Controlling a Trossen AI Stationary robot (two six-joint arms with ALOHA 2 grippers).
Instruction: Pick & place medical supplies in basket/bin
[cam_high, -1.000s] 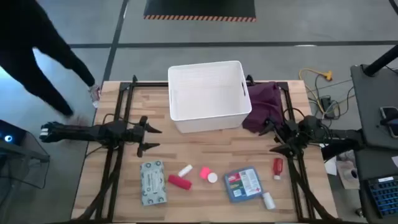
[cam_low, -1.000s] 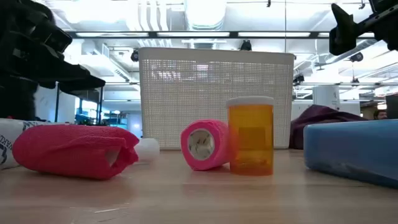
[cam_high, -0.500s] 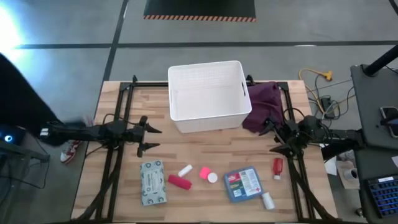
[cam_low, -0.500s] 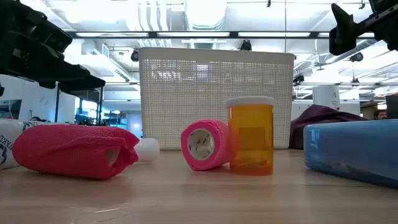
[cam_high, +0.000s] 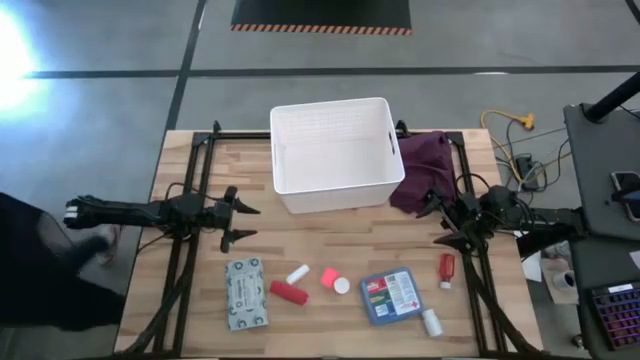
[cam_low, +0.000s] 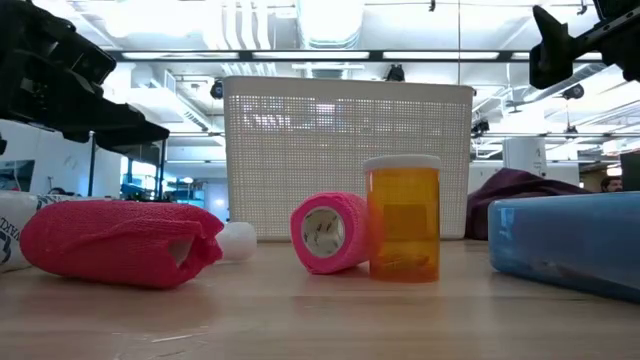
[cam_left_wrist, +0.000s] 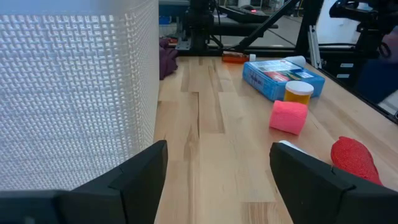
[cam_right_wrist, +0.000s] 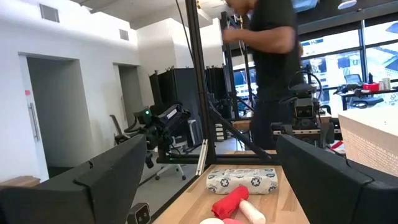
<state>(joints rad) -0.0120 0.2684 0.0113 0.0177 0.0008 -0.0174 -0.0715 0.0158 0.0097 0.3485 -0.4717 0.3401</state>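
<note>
The white ribbed tub stands at the table's far middle. The supplies lie in a row near the near edge: a grey-green packet, a red roll, a small white bottle, a pink roll, an orange bottle with a white cap, the blue first-aid box, a red bottle and a white bottle. My left gripper hovers open left of the tub's near corner. My right gripper hovers open beside the purple cloth, above the red bottle.
The purple cloth lies bunched against the tub's right wall. Bare wood runs between the tub's near wall and the row of supplies. A person stands beyond the table's left edge. Cables and a desk sit off the right side.
Both arms have kept still and no supply has moved. The person beside the table's left edge has walked from the far side toward the near side.
</note>
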